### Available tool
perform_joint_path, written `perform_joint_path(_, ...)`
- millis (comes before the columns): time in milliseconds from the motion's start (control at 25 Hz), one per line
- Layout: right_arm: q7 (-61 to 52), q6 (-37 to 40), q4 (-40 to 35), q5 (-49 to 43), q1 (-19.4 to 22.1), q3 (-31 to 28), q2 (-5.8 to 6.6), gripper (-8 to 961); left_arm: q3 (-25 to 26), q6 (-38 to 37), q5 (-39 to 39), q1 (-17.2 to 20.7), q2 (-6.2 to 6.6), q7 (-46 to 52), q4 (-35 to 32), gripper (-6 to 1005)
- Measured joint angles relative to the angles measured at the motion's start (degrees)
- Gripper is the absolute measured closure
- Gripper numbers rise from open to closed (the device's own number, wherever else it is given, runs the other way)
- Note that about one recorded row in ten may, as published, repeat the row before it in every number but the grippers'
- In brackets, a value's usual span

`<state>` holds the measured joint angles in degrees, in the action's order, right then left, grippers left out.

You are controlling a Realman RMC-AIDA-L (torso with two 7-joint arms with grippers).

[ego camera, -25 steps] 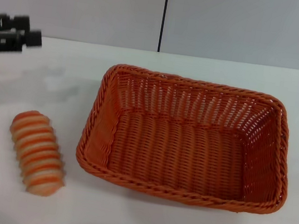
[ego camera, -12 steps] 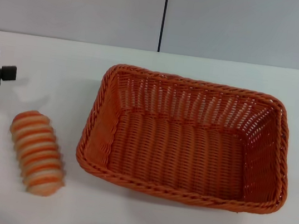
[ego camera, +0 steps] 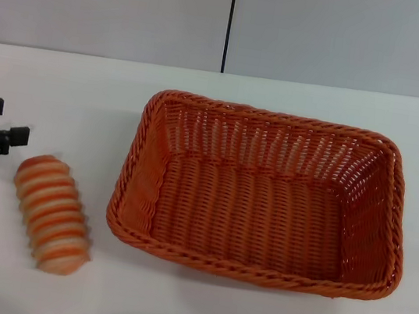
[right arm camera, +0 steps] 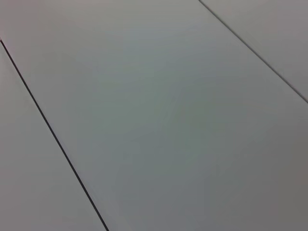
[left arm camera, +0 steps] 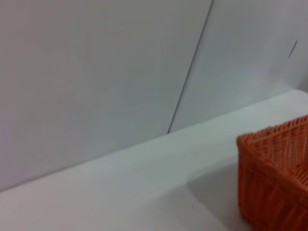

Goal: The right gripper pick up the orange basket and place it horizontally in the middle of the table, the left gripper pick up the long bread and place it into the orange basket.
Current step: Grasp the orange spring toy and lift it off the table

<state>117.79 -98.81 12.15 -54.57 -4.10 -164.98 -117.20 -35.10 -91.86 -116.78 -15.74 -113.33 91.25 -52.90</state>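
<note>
The orange basket [ego camera: 249,272] lies lengthwise across the middle of the white table [ego camera: 84,95], empty; one corner of it [left arm camera: 276,173] shows in the left wrist view. The long bread [ego camera: 53,213], striped orange and cream, lies on the table just left of the basket. My left gripper [ego camera: 11,119] hangs at the left edge of the head view, just beyond the bread's far end, open with nothing between its black fingers. The right gripper is out of view; the right wrist view shows only a grey panelled wall.
A grey wall [ego camera: 330,33] with a dark vertical seam runs behind the table's far edge. Bare white tabletop lies in front of the basket and to its right.
My left gripper has come down and nearer from the far left, ending close to the bread's far end. Basket and bread have not moved.
</note>
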Motion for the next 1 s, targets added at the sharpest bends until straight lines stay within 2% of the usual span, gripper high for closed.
perform_joint_path(400,-0.82,0.66,-0.03,-0.14,-0.49,0.00,0.17,516,-0.41,2.58,-1.75,-0.37,-0.84,-4.37,5.43,199)
perform_joint_path(520,-1.12,0.66,-0.02,-0.14,-0.64,0.00,0.19,516,-0.09,3.36,-1.87,-0.23,-1.87,-6.44,5.87,201)
perform_joint_path(640,-1.47,0.66,-0.01,-0.14,-0.74,0.02,0.20,516,0.03,4.23,-1.88,-0.01,-2.37,-7.28,5.89,202)
perform_joint_path(1000,-2.21,0.72,-0.02,-0.26,-0.83,0.09,0.22,516,-0.28,6.50,-1.88,0.07,-2.68,-8.23,7.32,204)
